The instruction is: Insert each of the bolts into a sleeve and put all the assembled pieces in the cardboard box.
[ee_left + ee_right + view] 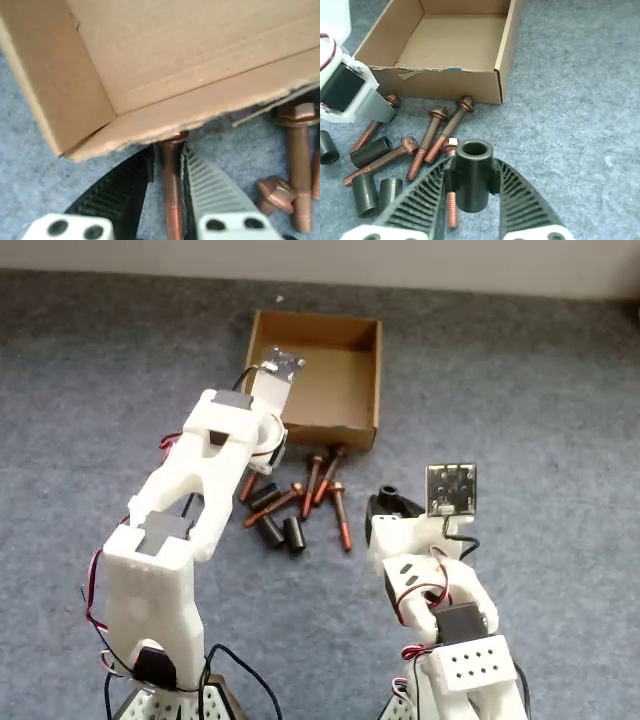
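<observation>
My left gripper (168, 151) is closing on a copper bolt (171, 200) lying on the carpet, its head against the front wall of the cardboard box (200, 110). In the high view that gripper (258, 466) sits just in front of the box (330, 430). My right gripper (471, 170) is shut on a black sleeve (472, 182), held upright with its bore facing up; in the high view it (386, 504) hovers right of the pile. Several loose bolts (328, 478) and four sleeves (282, 532) lie near the arms.
Grey carpet covers the whole floor area. The box (445, 85) is open-topped with a torn front edge. The right wrist view shows the left arm's white body (342, 90) beside the bolts (427, 140) and sleeves (370, 151).
</observation>
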### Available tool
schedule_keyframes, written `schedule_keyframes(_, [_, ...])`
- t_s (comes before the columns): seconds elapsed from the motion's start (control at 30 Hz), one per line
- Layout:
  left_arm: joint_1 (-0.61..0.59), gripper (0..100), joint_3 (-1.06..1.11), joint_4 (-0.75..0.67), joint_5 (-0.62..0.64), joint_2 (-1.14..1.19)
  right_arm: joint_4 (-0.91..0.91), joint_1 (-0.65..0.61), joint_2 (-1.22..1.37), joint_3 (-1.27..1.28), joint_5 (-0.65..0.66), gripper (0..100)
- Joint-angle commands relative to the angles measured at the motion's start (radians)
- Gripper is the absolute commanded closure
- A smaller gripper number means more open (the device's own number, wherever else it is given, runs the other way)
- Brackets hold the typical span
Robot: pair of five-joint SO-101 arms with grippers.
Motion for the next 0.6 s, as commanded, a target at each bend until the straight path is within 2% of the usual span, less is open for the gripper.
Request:
schedule_keyframes(0.0, [0.018,93,-0.088,0.060,0.014,0.022,-0.022,0.010,-0.015,-0.008,-0.009,99.5])
schedule_keyframes(0.1, [0.019,100,-0.134,0.098,0.012,0.054,-0.021,0.010,-0.015,-0.008,-0.009,99.5])
schedule_keyframes(0.3, [0.019,100,-0.136,0.181,0.012,-0.013,-0.019,0.008,-0.016,-0.008,-0.006,99.5])
schedule_keyframes(0.47, [0.019,100,0.004,0.178,0.014,-0.200,0.035,-0.022,-0.021,-0.015,-0.008,99.4])
schedule_keyframes(0.57, [0.018,100,0.140,0.106,0.026,-0.352,0.068,-0.082,-0.021,-0.018,-0.009,99.4])
